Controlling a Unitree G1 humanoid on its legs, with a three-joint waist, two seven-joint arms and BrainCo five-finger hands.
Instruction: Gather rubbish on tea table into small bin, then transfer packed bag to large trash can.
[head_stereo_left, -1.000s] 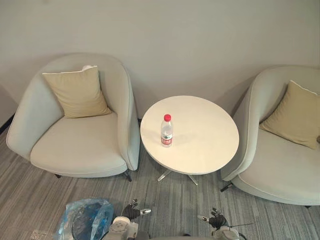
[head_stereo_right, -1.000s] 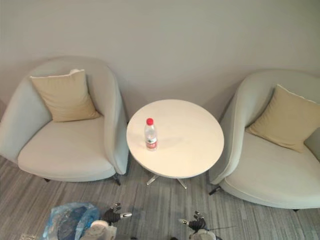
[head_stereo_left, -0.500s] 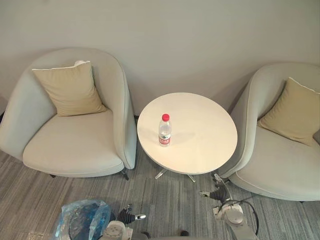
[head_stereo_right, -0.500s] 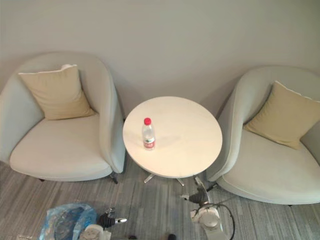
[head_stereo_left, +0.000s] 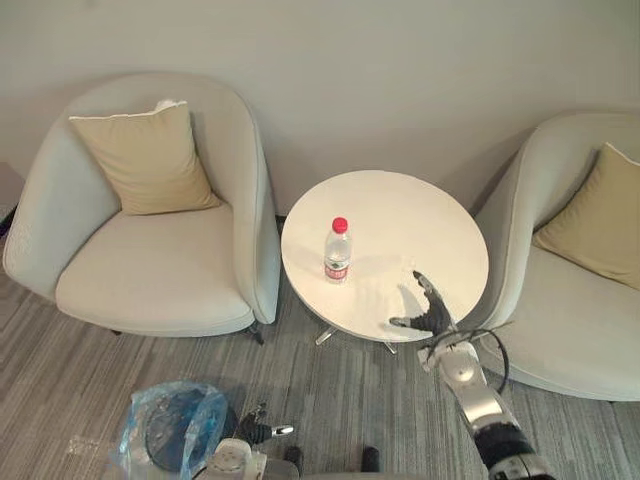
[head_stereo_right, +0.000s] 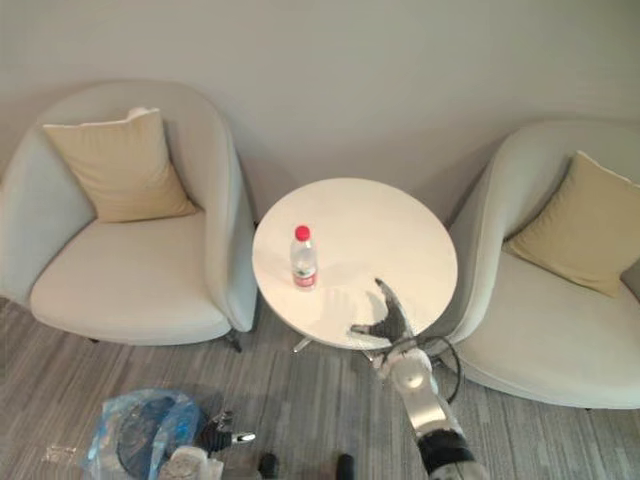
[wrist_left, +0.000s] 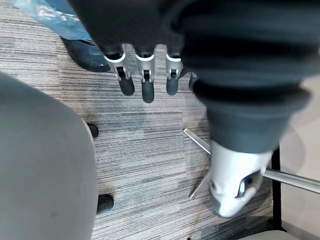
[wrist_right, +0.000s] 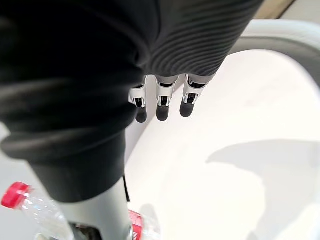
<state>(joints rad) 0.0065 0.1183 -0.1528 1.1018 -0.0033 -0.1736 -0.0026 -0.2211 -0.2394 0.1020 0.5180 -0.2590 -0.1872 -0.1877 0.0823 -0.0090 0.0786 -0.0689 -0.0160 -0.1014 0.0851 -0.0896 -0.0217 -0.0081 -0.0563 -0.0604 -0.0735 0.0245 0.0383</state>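
White and round, the counter (head_stereo_left: 420, 215) stands between two pale armchairs, one on the left (head_stereo_left: 150, 280) and one on the right (head_stereo_left: 575, 320), each with a tan cushion against its back, (head_stereo_left: 148, 160) and (head_stereo_left: 603, 218). A clear plastic bottle (head_stereo_left: 337, 251) with a red cap and a red label stands upright on the left part of the counter, with bare top all around it.

The right hand (head_stereo_left: 430, 312) hovers over the near right edge of the counter, well apart from the bottle. Its fingers (wrist_right: 160, 107) are straight and spread with the thumb held out to the side, and it holds nothing; its shadow falls on the white top beside it.

On the grey striped carpet at the near left sits the small bin (head_stereo_left: 170, 440), dark inside and lined with a blue plastic bag that bunches over its rim. The left hand (head_stereo_left: 258, 428) hangs low just to the right of the bin, fingers (wrist_left: 146, 82) loosely straight over the carpet and empty.
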